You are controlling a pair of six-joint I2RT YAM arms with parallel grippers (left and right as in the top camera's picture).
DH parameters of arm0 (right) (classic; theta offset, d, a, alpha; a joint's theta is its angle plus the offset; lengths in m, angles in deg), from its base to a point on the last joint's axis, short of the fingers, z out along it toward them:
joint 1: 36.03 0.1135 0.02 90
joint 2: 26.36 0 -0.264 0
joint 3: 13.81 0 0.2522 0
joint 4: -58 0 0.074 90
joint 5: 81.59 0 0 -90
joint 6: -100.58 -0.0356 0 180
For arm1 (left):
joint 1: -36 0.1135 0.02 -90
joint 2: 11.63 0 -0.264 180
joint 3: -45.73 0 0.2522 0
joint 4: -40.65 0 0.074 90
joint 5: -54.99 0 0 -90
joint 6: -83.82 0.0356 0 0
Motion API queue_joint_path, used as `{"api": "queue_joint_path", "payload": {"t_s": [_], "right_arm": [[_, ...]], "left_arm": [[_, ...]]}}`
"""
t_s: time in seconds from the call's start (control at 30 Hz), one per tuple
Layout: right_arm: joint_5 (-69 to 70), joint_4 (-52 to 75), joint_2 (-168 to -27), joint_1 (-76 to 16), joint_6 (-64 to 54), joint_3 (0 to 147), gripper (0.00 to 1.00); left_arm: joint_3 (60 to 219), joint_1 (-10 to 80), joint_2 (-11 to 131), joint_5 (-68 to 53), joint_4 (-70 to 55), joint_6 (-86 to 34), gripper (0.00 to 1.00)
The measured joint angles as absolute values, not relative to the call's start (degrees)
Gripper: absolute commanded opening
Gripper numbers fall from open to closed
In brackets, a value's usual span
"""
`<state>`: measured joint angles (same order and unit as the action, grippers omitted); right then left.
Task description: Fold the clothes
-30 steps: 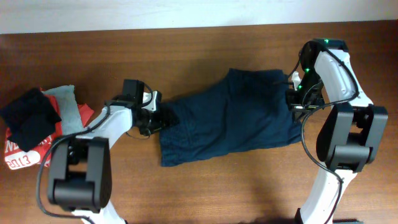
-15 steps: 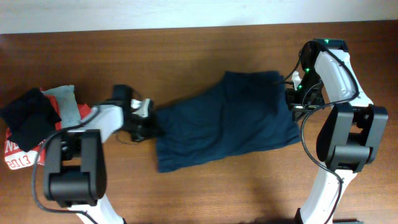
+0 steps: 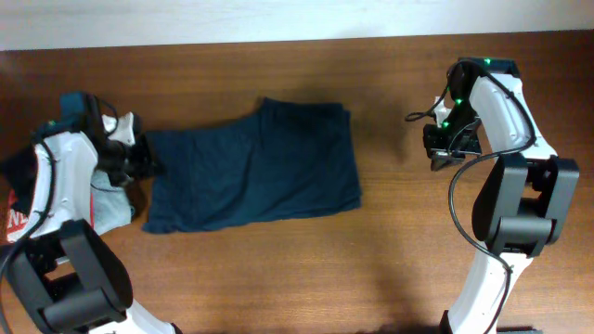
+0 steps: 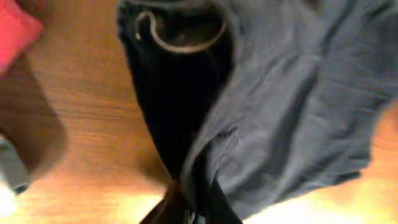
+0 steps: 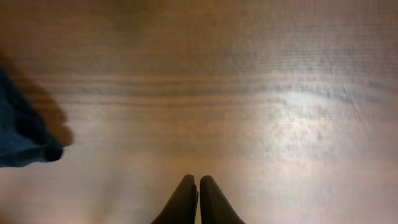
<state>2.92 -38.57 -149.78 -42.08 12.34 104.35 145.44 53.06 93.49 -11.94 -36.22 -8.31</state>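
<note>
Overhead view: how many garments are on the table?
4 visible: the navy garment left of centre, a grey garment at its left end, a red and a black garment at the left edge. The left arm may hide more.

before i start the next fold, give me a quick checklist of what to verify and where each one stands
1. Left gripper pinching the navy garment: ok, shut on its left edge.
2. Right gripper holding cloth: not ok, shut on nothing and apart from the garment.
3. Garment wholly on the table: not ok, its left end is held up.
4. Garment lying flat: not ok, wrinkled and bunched at the left gripper.
5. Garment clear of the red garment: ok, bare wood shows between them.
</note>
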Motion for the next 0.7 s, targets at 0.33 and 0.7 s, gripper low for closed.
{"api": "queue_joint_path", "payload": {"t_s": [0.33, 0.7], "right_arm": [[1.58, -35.22, -149.78, -37.88, 12.82, 103.63, 0.09], [-0.23, -24.73, -149.78, -32.48, 12.91, 94.58, 0.08]], "left_arm": [[156.74, 47.57, 93.34, -3.28, -41.81, -7.44, 0.00], [157.71, 38.20, 93.27, 5.96, -37.18, -7.46, 0.00]]}}
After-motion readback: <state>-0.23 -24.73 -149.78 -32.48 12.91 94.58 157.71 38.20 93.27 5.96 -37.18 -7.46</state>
